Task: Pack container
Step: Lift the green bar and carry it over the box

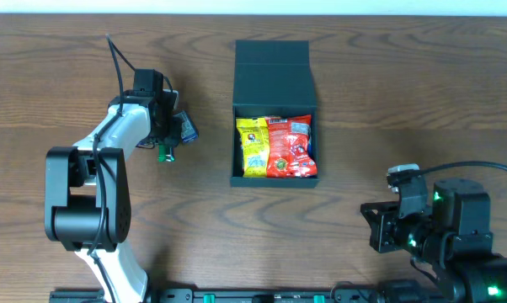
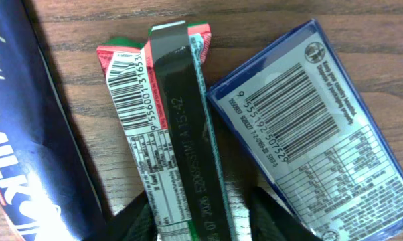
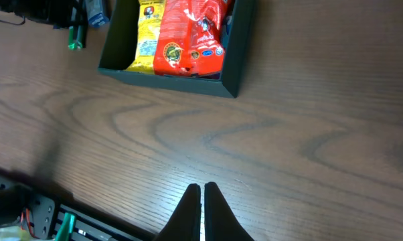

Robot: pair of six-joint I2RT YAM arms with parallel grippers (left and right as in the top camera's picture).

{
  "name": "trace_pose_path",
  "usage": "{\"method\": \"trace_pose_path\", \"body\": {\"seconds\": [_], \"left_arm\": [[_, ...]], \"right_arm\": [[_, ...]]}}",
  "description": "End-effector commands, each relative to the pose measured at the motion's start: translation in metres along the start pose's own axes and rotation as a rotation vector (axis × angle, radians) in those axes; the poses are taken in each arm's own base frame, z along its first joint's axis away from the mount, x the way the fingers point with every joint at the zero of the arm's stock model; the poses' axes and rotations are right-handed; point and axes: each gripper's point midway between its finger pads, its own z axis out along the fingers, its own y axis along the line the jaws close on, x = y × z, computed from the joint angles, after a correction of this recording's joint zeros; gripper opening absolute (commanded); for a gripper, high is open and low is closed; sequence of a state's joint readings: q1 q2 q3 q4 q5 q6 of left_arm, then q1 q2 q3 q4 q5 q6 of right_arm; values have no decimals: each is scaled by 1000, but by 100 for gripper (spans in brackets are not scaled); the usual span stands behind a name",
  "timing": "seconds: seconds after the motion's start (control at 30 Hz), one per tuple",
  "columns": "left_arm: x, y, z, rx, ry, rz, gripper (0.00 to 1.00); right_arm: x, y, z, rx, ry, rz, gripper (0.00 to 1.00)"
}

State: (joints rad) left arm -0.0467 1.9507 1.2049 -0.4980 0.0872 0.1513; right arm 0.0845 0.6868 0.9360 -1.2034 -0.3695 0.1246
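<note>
Left claw (image 2: 200, 213) is hanging low over the table (image 1: 388, 101), its two fingers (image 2: 138, 217) straddling the near end of a green-and-red snack bar (image 2: 131, 114). Cannot tell whether the pads are pressing the wrapper or only standing beside it. Right claw (image 3: 201, 204) is sitting closed and empty, pointing at bare wood near the front right of the table, well apart from the snacks.

Step in hand, as judged: picking the next snack to pack. The bar is lying flat, barcode side up, with a blue packet (image 2: 315, 127) touching its right edge and a larger dark blue wrapper (image 2: 27, 120) lying just beside it on the left.

Next move is calling for a firm pinch across the bar's width, a straight lift so the neighbours are not dragging along, then a carry to the right and a release over the box.

Container (image 1: 274, 180) is standing in the middle of the table, well to the right of the left claw. It is showing as a dark, matte, rectangular cardboard box, its hinged lid (image 1: 272, 66) lying open and flat toward the far side. A yellow packet (image 1: 253, 145) and a red packet (image 1: 290, 147) are lying side by side inside, covering most of the floor, so the bar is likely going on top of them.
</note>
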Motion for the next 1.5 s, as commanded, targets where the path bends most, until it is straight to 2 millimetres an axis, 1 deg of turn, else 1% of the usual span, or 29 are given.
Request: {"method": "trace_pose_path", "body": {"seconds": [0.0, 0.07, 0.2, 0.37, 0.47, 0.57, 0.63, 0.73, 0.8, 0.9, 0.93, 0.97, 1.03, 1.1, 1.17, 1.23, 1.33, 1.4, 1.47], "left_arm": [[10, -1, 9, 9, 41, -33, 38], [11, -1, 9, 8, 45, -48, 35], [14, -1, 9, 8, 56, -73, 31], [16, -2, 6, 8, 75, -111, 29], [16, 0, -1, -2, 90, -111, 26], [14, 6, -12, -40, 104, -122, 24], [10, 10, -24, -64, 107, -133, 22], [-1, 10, -47, -64, 82, -134, 19], [-9, 10, -65, -65, 47, -143, 17], [-23, 10, -98, -64, -35, -182, 18], [-27, 7, -116, -60, -80, -178, 18], [-30, 2, -129, -57, -114, -168, 18], [-34, -15, -156, -39, -182, -139, 18], [-35, -34, -172, -15, -224, -138, 18], [-35, -60, -182, 18, -252, -127, 18], [-31, -94, -185, 60, -253, -108, 17], [-21, -142, -180, 112, -223, -95, 18], [-15, -168, -174, 127, -209, -83, 18], [-12, -186, -167, 106, -213, -55, 18]], "right_arm": [[-1, -1, 0, 3, -4, -6, 4], [-1, -1, 0, 3, -4, -6, 4], [-1, -1, 0, 3, -4, -6, 4], [-1, -1, 0, 2, -4, -6, 4], [0, -1, 0, 2, -1, -5, 3], [1, -1, 0, 3, 2, -4, 2], [1, 1, -1, -6, 3, 1, 1], [-1, 9, -9, -37, -4, -1, 1], [-4, 14, -21, -37, -15, -17, 2], [-9, 21, -44, -18, -40, -53, 1], [-11, 20, -57, 12, -56, -57, 1], [-12, 20, -64, 30, -65, -59, 1], [-14, 20, -77, 59, -83, -65, 2], [-13, 21, -81, 61, -87, -67, 1], [-11, 21, -82, 62, -80, -65, 1], [-8, 20, -81, 63, -67, -58, 1], [-3, 20, -81, 65, -48, -42, 1], [0, 19, -81, 66, -34, -37, 1], [4, 19, -81, 68, -16, -31, 1]]}}
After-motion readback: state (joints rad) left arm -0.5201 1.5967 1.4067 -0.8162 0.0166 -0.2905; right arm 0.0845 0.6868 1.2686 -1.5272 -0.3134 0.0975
